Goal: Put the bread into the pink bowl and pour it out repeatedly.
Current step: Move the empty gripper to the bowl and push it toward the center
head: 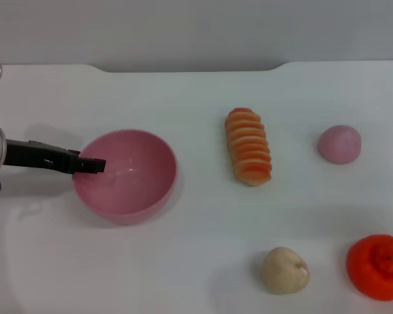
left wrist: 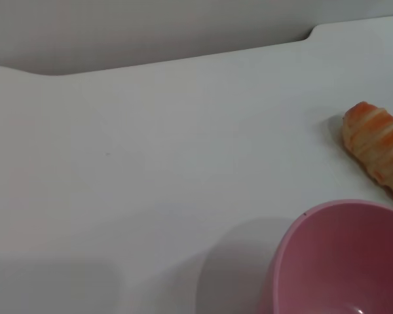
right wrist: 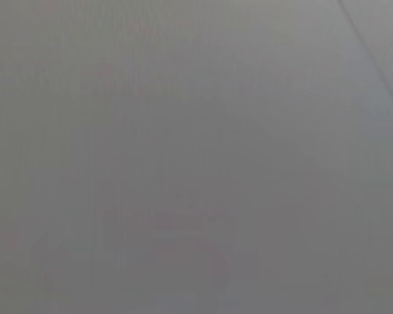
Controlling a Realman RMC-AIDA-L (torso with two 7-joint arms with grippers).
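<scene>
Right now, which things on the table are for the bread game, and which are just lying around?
For the job:
the bread, lying on the table
the pink bowl, empty
the left gripper at the bowl's rim

Just lying about:
the round pink bun
the beige lump
the orange fruit

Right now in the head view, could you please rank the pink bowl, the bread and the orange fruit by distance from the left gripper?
1. pink bowl, at the left gripper, whose tip is at its rim.
2. bread, table centre.
3. orange fruit, far right, near edge.
</scene>
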